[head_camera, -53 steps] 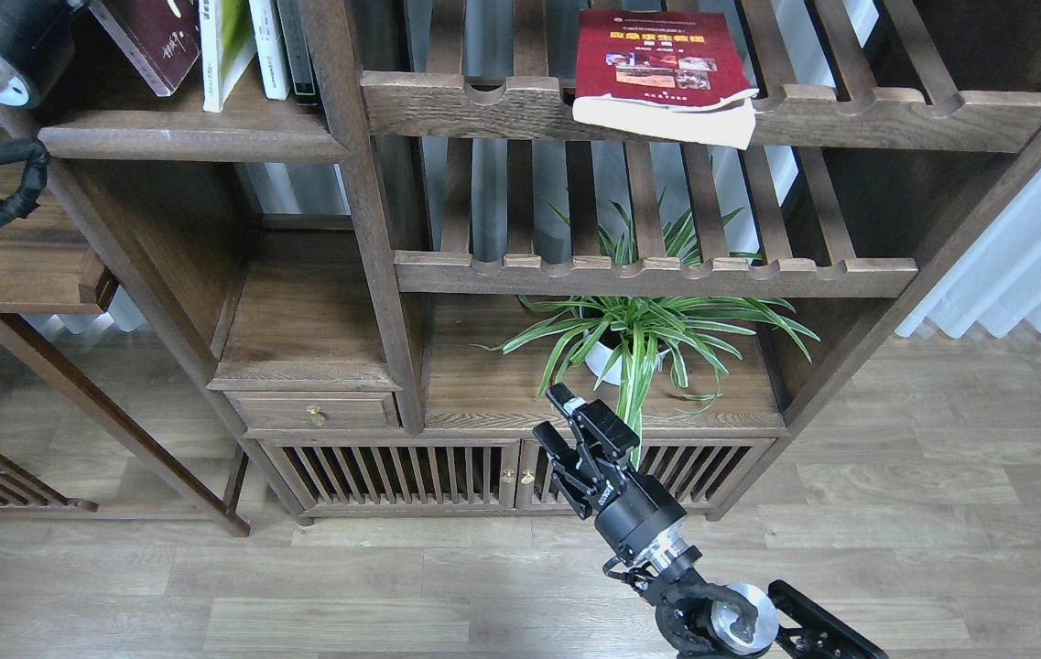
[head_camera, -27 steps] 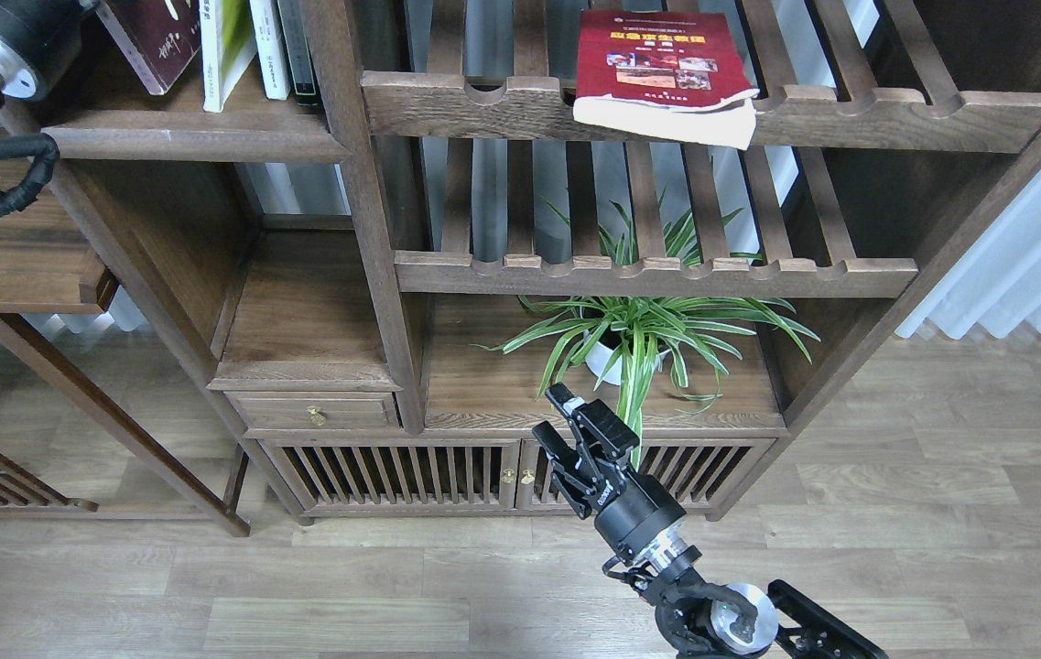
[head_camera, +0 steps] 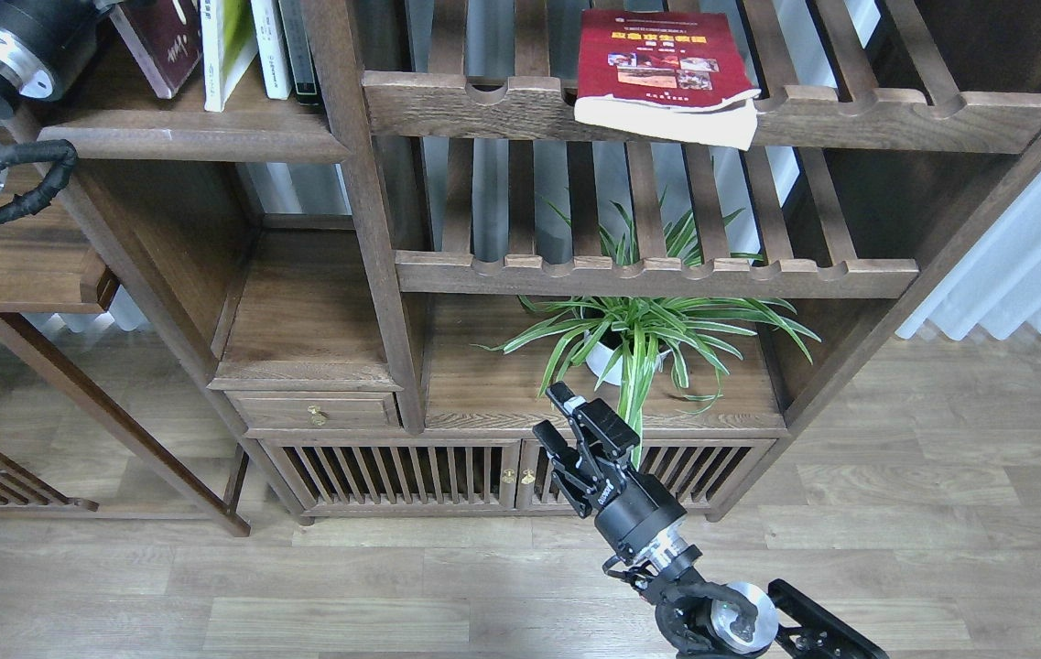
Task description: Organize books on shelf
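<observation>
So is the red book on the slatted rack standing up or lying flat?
Lying flat: the red book rests cover-up on the slatted rack, its page edge overhanging the front rail.

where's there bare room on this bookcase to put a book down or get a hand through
Free: the slatted rack above the plant, the top rack left of the red book, and the board above the drawer. The solid shelf is bare along its front, right of the left arm. Crowded: that shelf's back, where the maroon book, yellow-green book and thin books stand together.

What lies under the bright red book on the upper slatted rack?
The bright red paperback lies flat across the upper slatted rack, its pages overhanging the notched front rail. The slats directly beneath it are covered.
</observation>
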